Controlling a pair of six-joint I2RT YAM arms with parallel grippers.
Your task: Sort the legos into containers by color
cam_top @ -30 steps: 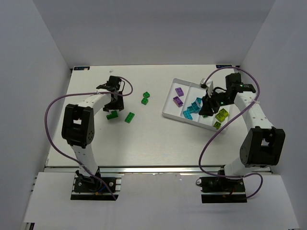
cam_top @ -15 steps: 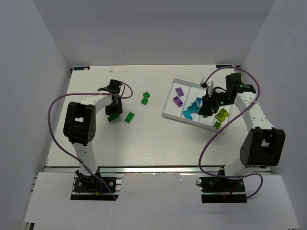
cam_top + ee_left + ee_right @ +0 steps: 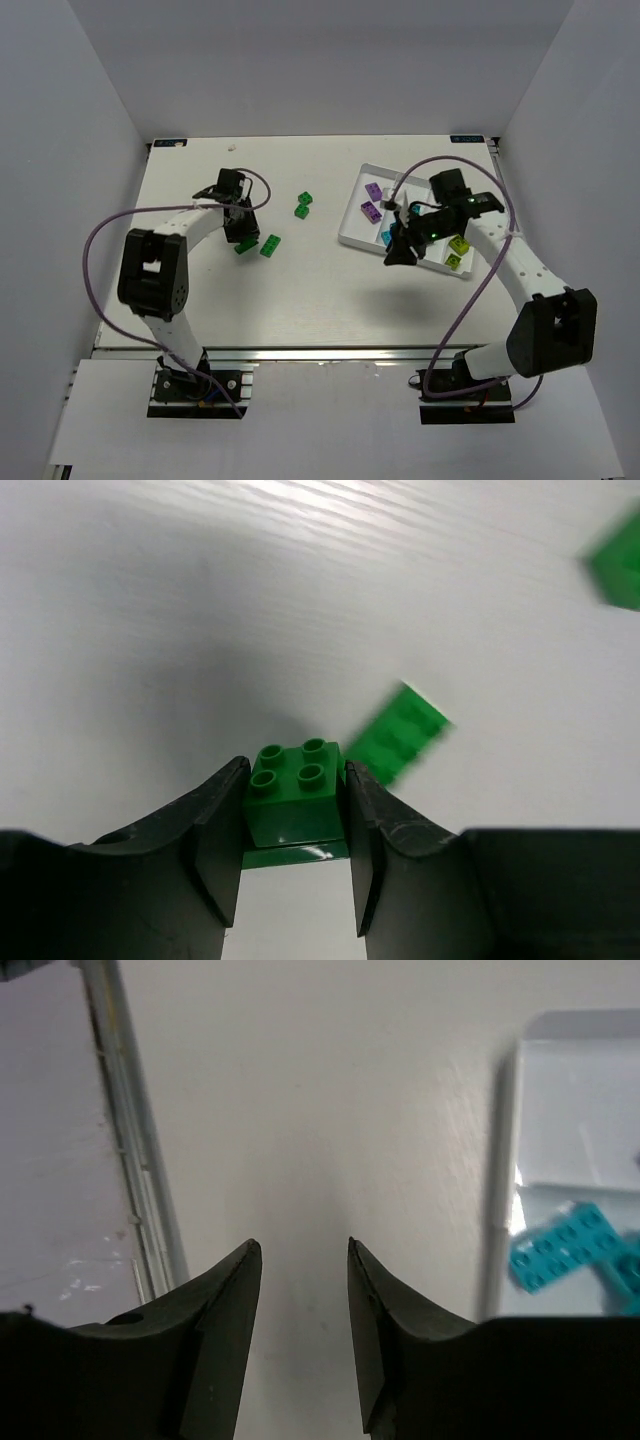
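Observation:
In the left wrist view a green lego [image 3: 297, 802] sits between my left gripper's [image 3: 297, 767] jaws, both pads pressing its sides: shut on it, low at the table. From above, that gripper [image 3: 239, 232] is left of centre with the green lego [image 3: 243, 247] showing under it. A second green lego [image 3: 270, 245] [image 3: 398, 733] lies just right of it, a third [image 3: 304, 204] farther back. My right gripper [image 3: 398, 256] [image 3: 303, 1250] is open and empty over the table beside the white tray's [image 3: 352, 236] near-left edge. The tray's containers hold purple legos [image 3: 372, 200], a teal lego [image 3: 558, 1250] and a yellow-green one [image 3: 459, 243].
A small yellow-green lego [image 3: 453, 261] lies in the tray's right compartment. The tray rim [image 3: 500, 1160] runs just right of my right fingers. A metal rail [image 3: 130, 1160] marks the table's near edge in the right wrist view. White walls enclose the table.
My left gripper has shifted slightly right and its jaws have closed onto the green lego. My right arm has swung out of the tray, left and nearer, to the table beside it.

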